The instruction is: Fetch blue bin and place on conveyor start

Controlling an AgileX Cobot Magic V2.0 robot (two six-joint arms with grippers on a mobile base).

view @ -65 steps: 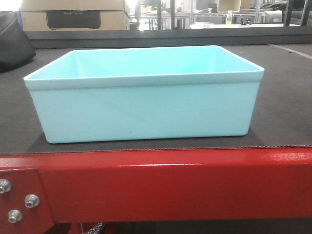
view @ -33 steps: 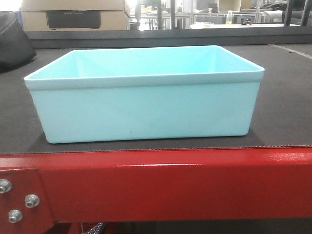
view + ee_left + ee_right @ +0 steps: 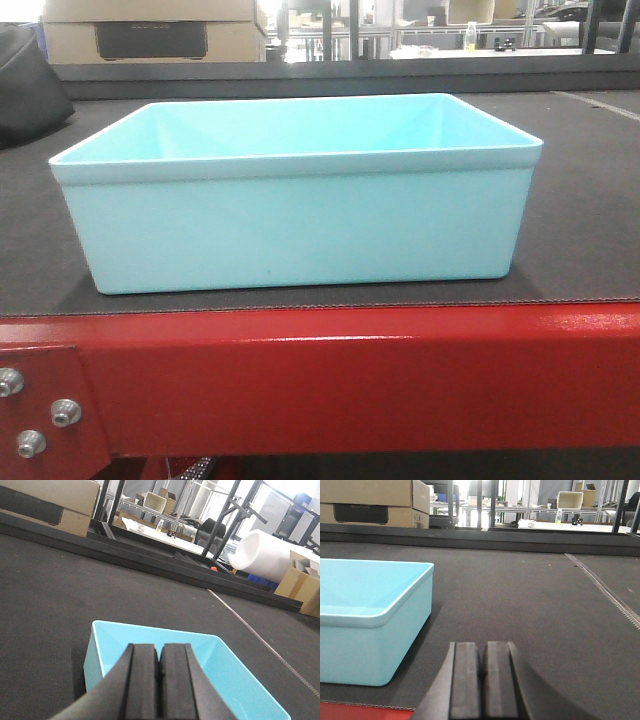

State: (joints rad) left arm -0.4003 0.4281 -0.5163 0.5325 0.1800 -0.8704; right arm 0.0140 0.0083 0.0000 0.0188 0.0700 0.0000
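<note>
Nothing has moved since a second ago: across the front views the blue bin (image 3: pixel 296 205) keeps the same place and the same outline on the belt, and no arm enters that view then or now.

The bin sits upright and open-topped on the dark grey belt of the conveyor start (image 3: pixel 585 215), its near wall just behind the glossy red frame (image 3: pixel 360 375), with a narrow strip of belt showing between them. Three silver bolts (image 3: pixel 35 410) stud the frame at its lower left. Nothing can be seen inside the bin.

In the left wrist view the left gripper (image 3: pixel 160 680) has its two black pads pressed together with only a thin seam between them, holding nothing. It hangs short of the bin (image 3: pixel 220 675), on its near side.

In the right wrist view the right gripper (image 3: pixel 481 682) is likewise closed pad against pad and empty. It is short of the belt, pointing toward bare belt (image 3: pixel 530 610), to the side of the bin (image 3: pixel 370 625) and apart from it; the bin's rounded corner lies to its left.

Cardboard boxes (image 3: pixel 375 502) stand beyond the far edge of the belt, and a large white roll (image 3: pixel 262 555) lies in the background of the left wrist view.
</note>
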